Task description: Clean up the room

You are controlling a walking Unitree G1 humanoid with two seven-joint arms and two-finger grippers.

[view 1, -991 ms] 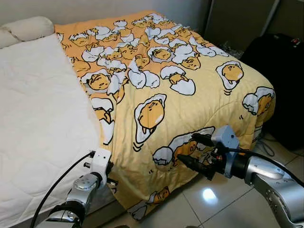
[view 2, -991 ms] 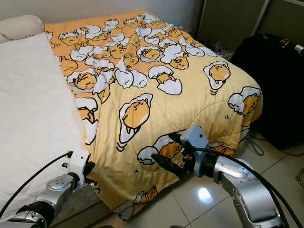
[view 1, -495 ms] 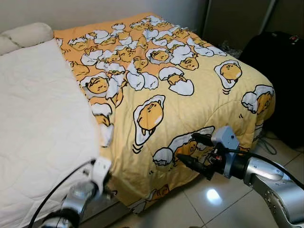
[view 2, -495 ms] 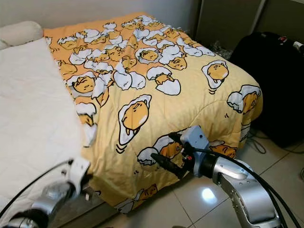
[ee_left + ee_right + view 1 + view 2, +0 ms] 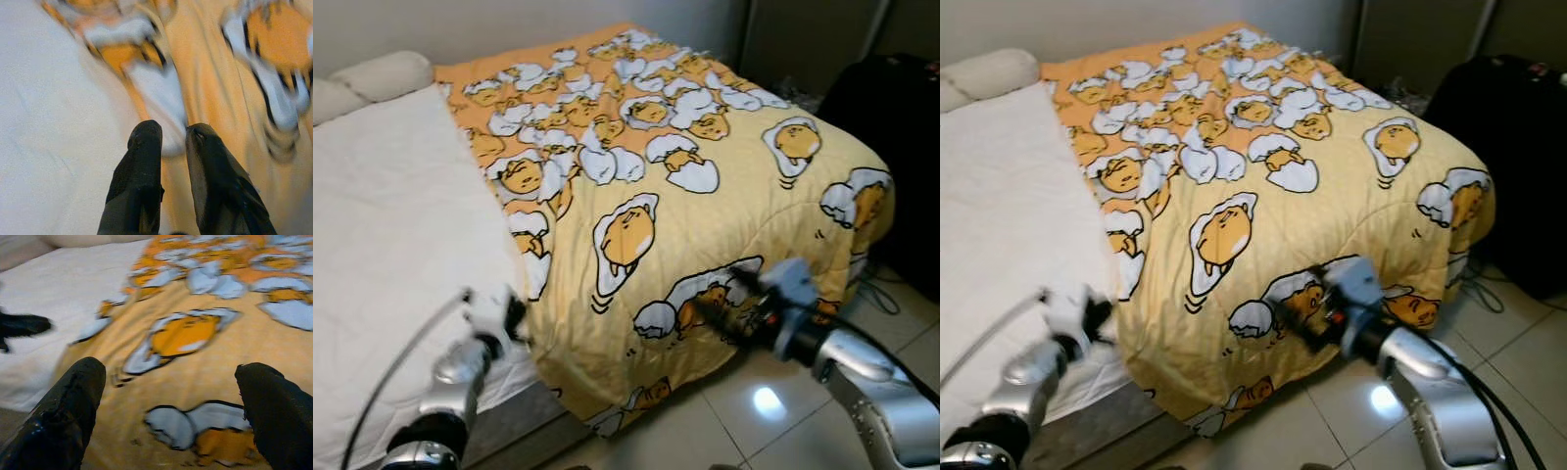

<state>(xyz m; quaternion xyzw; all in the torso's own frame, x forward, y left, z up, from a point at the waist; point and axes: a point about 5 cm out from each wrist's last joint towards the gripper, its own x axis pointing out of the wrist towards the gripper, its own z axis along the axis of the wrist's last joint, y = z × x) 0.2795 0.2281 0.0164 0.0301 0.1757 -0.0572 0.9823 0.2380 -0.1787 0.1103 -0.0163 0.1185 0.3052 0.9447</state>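
A yellow blanket [image 5: 705, 186] printed with egg cartoons covers the right half of the bed and hangs over its near side. Its left edge lies on the white mattress sheet [image 5: 401, 225]. My left gripper [image 5: 514, 315] is at that edge near the bed's front corner; in the left wrist view its fingers [image 5: 144, 147] stand close together with nothing between them, pointing at the blanket's edge [image 5: 161, 112]. My right gripper [image 5: 722, 302] hovers open just in front of the hanging blanket, its fingers [image 5: 73, 396] spread wide and apart from the cloth [image 5: 181, 338].
A pale pillow [image 5: 377, 76] lies at the head of the bed. A black bag [image 5: 906, 108] stands at the right beside the bed, with a cable [image 5: 876, 292] on the floor below it. Glossy floor tiles [image 5: 744, 416] lie beneath my right arm.
My left gripper has risen a little at the blanket's left edge. The right gripper has stayed near the hanging blanket, drifting slightly right. The camera has shifted a little.
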